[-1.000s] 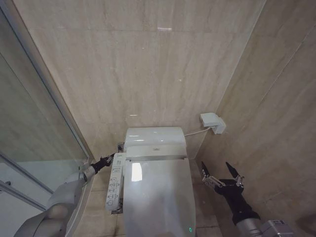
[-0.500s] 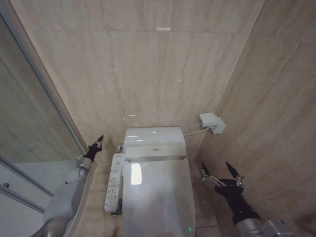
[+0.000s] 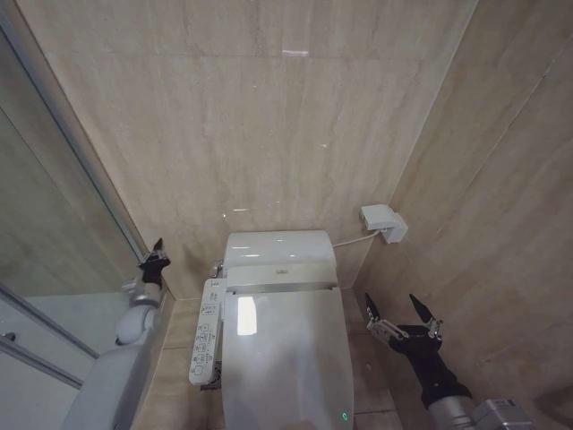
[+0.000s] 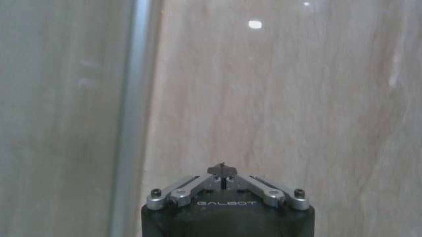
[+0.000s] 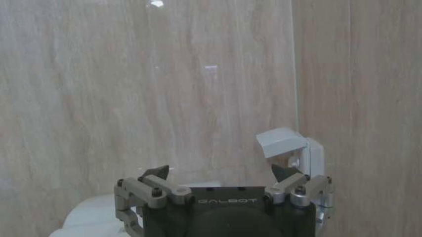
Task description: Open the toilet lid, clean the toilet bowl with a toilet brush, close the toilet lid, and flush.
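Note:
The glossy white toilet lid [image 3: 285, 358] lies shut, so the toilet bowl under it is hidden. A slim white button panel [image 3: 204, 333] runs along the toilet's left side. My left gripper [image 3: 154, 253] is raised to the left of the toilet near the glass partition, well above the panel. In the left wrist view it [image 4: 223, 170] is shut on nothing and faces the wall. My right gripper [image 3: 400, 310] hovers open to the right of the toilet, close to the side wall, and also shows open in the right wrist view [image 5: 221, 174]. The toilet brush is out of view.
A glass shower partition with a metal frame [image 3: 85, 170] stands on the left. The white bidet unit [image 3: 280, 251] sits against the tiled back wall. A white wall box [image 3: 385, 222] with a cable sits in the right corner. The space on both sides of the toilet is narrow.
My left arm has lifted away from the button panel, up and to the left along the glass partition. The right arm has stayed still.

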Controlling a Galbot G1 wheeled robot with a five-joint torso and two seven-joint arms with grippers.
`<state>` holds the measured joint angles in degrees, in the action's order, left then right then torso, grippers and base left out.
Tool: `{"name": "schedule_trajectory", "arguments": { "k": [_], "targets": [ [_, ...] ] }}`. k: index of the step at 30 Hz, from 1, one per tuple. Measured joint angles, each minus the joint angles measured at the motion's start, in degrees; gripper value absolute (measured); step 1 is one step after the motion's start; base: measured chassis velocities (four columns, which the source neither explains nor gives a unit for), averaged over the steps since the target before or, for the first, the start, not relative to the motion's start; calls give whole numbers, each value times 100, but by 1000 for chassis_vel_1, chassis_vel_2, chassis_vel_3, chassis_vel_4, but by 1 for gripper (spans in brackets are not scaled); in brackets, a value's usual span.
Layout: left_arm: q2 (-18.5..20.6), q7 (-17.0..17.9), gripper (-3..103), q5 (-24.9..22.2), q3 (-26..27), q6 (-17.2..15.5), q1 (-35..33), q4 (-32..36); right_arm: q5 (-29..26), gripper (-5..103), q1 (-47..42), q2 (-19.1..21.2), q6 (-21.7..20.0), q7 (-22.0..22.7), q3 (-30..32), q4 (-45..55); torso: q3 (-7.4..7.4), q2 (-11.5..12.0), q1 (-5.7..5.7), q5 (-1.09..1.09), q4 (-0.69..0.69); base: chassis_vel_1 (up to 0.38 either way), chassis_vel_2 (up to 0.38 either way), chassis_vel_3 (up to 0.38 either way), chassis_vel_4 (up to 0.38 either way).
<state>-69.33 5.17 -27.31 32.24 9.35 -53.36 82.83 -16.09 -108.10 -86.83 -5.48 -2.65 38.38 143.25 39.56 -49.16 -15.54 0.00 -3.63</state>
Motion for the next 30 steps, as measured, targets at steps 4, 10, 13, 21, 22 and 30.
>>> {"name": "schedule_trajectory", "arguments": {
  "k": [4,10,13,21,22,30],
  "targets": [
    [52,36,0,-95,411,-83,-825,828,0,100,0,0,0,-1,0,0,0,0,0,1,1,0,0,0,0],
    [-22,117,0,-87,774,-84,-2141,2027,0,100,0,2,0,0,0,0,0,0,1,0,4,0,0,0,0],
    [-154,156,0,2,897,-71,-2572,2513,0,100,0,0,0,0,0,0,-1,0,1,0,1,0,0,0,0],
    [-483,173,0,529,1050,61,-3398,3391,0,100,0,0,0,0,0,0,0,0,1,1,0,0,0,0,0],
    [-529,150,0,597,1052,82,-3526,3497,0,100,0,1,0,0,0,-1,0,0,1,1,1,0,0,0,0],
    [-816,28,0,1253,995,343,-4240,4005,0,100,0,1,0,0,0,0,0,1,0,0,1,0,0,0,0]
  ]
}}
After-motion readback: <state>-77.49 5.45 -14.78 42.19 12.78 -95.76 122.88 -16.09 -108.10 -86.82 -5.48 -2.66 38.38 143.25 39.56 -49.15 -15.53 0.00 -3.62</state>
